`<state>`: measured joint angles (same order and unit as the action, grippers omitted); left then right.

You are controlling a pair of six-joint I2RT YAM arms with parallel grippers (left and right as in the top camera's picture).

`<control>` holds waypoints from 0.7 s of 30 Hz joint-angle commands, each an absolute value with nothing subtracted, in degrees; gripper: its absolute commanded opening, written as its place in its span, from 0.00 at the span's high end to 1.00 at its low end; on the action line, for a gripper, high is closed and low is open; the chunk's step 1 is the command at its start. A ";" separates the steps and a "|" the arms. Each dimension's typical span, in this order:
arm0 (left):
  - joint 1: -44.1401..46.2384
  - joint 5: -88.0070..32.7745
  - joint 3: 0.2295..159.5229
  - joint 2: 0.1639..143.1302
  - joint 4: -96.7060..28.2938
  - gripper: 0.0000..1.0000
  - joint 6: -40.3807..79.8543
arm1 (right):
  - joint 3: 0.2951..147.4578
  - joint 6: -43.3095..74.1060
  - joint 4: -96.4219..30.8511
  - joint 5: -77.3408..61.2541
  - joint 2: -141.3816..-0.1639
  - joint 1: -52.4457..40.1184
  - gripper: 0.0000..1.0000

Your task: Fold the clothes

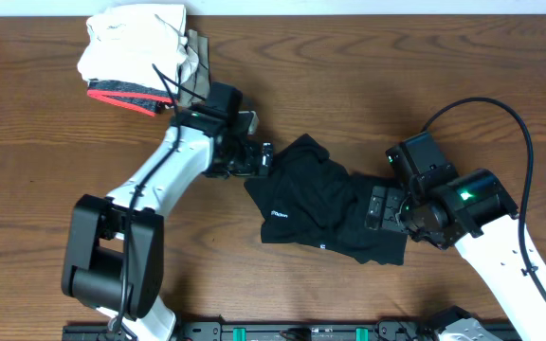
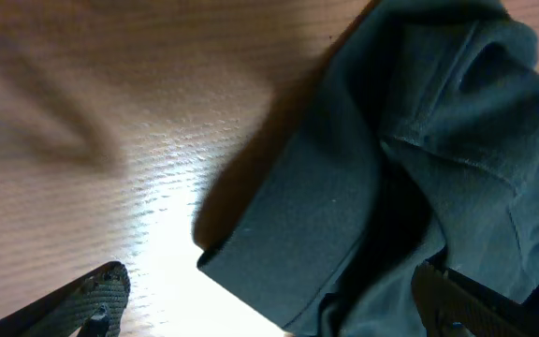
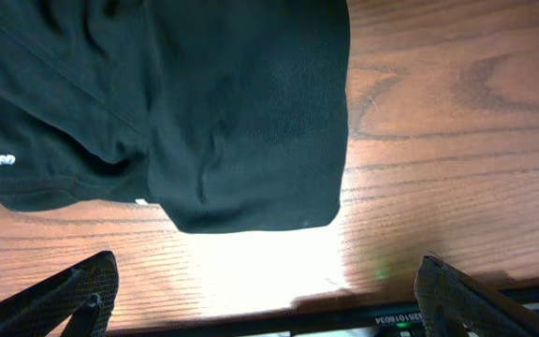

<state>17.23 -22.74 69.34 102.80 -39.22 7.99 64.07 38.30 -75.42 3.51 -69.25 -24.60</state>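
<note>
The clothes are one black short-sleeved shirt (image 1: 325, 204), lying crumpled in the middle of the wooden table with a small white logo (image 1: 278, 215) near its left side. My left gripper (image 1: 263, 161) is at the shirt's upper-left edge and is open. In the left wrist view a folded edge of the shirt (image 2: 344, 187) reaches in between its fingers (image 2: 96, 295). My right gripper (image 1: 379, 208) hovers over the shirt's right end, open. Seen from the right wrist, the shirt (image 3: 241, 112) lies just beyond the gripper (image 3: 269, 300). Bare wood and a black rail show between its fingers (image 3: 78, 290).
A pile of folded garments (image 1: 136, 52), white and cream with a red-trimmed grey one underneath, sits at the back left, close behind the left arm. A black rail (image 1: 282, 332) runs along the table's front edge, between the right gripper's fingers in the right wrist view.
</note>
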 commanded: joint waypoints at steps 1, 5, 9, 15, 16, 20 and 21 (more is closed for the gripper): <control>14.22 -29.76 68.82 104.09 -39.03 0.02 1.26 | 64.42 37.45 -75.72 4.45 -69.28 -24.29 0.01; 12.43 -35.31 68.82 105.14 -39.29 0.02 -1.45 | 64.40 38.65 -75.59 4.01 -69.28 -24.27 0.05; 12.56 -37.06 68.82 106.13 -39.07 0.02 -2.98 | 63.44 39.29 -72.99 -0.71 -69.28 -24.45 0.54; 12.56 -37.06 68.82 107.48 -38.54 0.02 -2.72 | 57.06 39.40 -62.08 -5.93 -70.76 -26.52 0.95; 12.56 -37.04 68.82 107.48 -38.68 0.02 -2.50 | 55.77 40.42 -60.86 -6.13 -71.42 -26.57 0.97; 12.53 -36.82 68.82 107.48 -39.38 0.02 -2.52 | 50.83 49.47 -59.55 -2.26 -74.22 -25.65 0.99; 12.56 -36.82 68.82 107.48 -39.68 0.02 -2.52 | 49.45 51.42 -59.46 -1.17 -75.00 -24.93 0.99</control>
<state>12.56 -36.05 69.34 106.74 -39.05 -1.56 52.23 43.99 -59.48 -3.73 -73.43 -25.67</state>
